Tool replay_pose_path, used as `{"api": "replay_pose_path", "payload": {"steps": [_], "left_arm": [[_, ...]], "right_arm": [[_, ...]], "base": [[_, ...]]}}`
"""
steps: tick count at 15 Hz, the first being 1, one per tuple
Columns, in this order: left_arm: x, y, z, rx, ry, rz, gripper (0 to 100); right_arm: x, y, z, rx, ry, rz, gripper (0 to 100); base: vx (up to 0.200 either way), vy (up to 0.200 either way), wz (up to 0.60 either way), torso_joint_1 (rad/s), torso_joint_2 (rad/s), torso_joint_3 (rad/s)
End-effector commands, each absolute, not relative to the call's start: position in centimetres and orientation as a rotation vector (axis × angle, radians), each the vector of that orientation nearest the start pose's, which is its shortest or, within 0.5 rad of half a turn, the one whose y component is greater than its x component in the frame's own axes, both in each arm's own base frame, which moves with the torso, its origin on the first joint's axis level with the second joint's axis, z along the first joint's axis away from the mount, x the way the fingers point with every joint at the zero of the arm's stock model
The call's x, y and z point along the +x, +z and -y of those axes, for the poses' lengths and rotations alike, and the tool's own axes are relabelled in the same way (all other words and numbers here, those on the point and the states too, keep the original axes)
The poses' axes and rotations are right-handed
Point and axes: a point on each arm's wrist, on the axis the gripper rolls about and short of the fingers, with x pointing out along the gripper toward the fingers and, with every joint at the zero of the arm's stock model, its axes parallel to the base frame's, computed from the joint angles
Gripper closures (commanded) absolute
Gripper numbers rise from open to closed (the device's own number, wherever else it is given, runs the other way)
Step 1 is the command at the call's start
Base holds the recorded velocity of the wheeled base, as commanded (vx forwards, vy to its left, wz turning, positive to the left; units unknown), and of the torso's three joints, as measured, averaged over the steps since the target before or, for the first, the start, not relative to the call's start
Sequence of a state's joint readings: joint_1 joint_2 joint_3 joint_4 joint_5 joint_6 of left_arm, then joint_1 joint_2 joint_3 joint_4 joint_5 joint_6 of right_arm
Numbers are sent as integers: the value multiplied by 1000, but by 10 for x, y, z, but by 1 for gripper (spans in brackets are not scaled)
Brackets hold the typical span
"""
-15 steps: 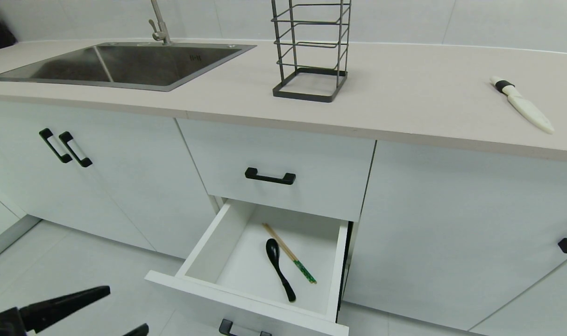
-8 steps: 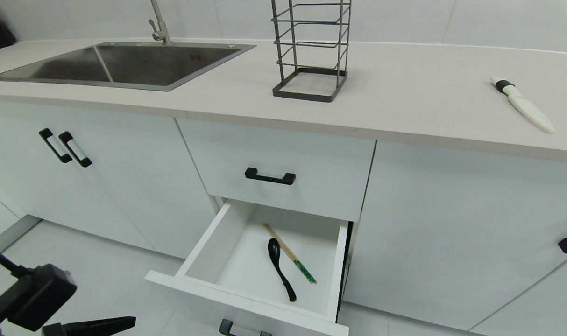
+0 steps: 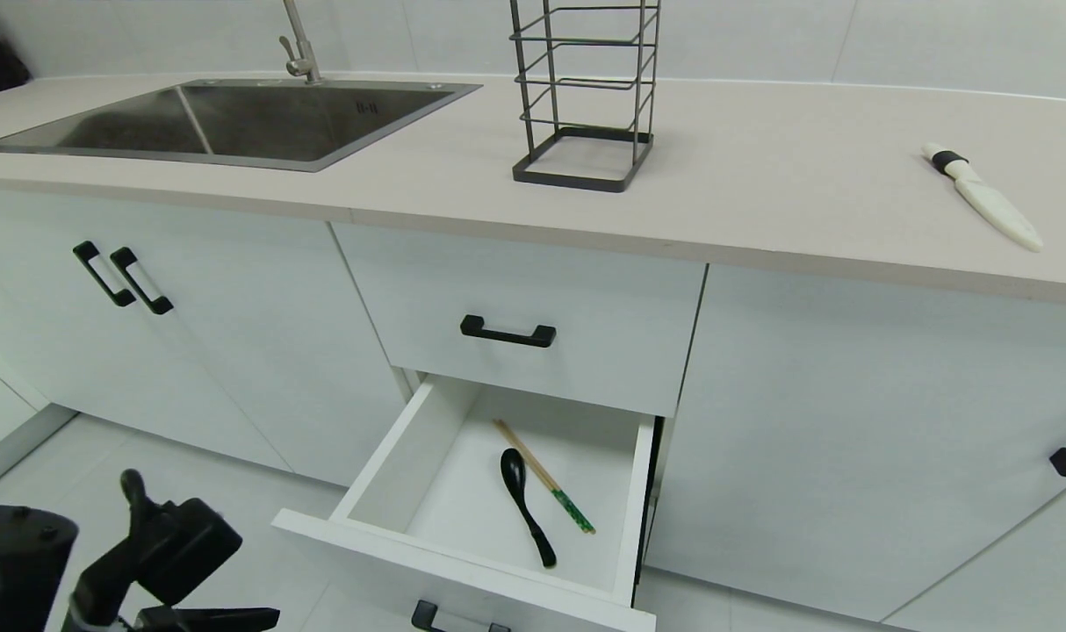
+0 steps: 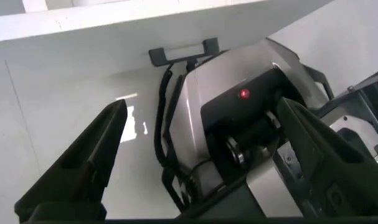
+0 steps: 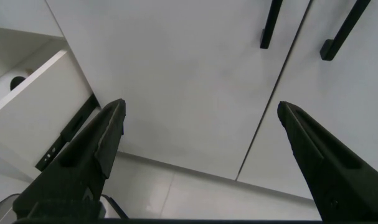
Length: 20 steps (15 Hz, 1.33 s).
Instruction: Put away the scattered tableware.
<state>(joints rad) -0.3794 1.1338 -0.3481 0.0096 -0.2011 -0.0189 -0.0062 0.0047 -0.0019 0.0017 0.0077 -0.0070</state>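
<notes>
Left gripper and right gripper both spread wide, empty; I'd grab the knife toward the counter's right end, by its handle.

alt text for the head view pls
An open white drawer holds a black spoon and chopsticks. Above it, a pale counter carries a knife on the right, a wire rack in the middle and a sink on the left.
</notes>
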Motion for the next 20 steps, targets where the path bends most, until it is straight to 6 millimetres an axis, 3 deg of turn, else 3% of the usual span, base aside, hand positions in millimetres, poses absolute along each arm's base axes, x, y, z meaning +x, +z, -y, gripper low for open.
{"api": "replay_pose_path", "payload": {"steps": [1, 4, 7, 13, 20], "left_arm": [[124, 115, 57, 112, -481, -911, 0], [127, 113, 57, 131, -451, -920, 0], [141, 103, 63, 150, -428, -995, 0], [168, 89, 73, 177, -371, -977, 0], [181, 90, 78, 175, -355, -951, 0]], "right_arm": [[-23, 76, 0, -8, 2, -2, 0], [-23, 76, 0, -8, 3, -2, 0], [-23, 76, 0, -9, 5, -2, 0], [-23, 76, 0, -8, 5, -2, 0], [-23, 76, 0, -8, 5, -2, 0]], "base": [[0, 0, 0, 0, 0, 0], [0, 0, 0, 0, 0, 0], [0, 0, 0, 0, 0, 0], [0, 0, 0, 0, 0, 0], [0, 0, 0, 0, 0, 0]]}}
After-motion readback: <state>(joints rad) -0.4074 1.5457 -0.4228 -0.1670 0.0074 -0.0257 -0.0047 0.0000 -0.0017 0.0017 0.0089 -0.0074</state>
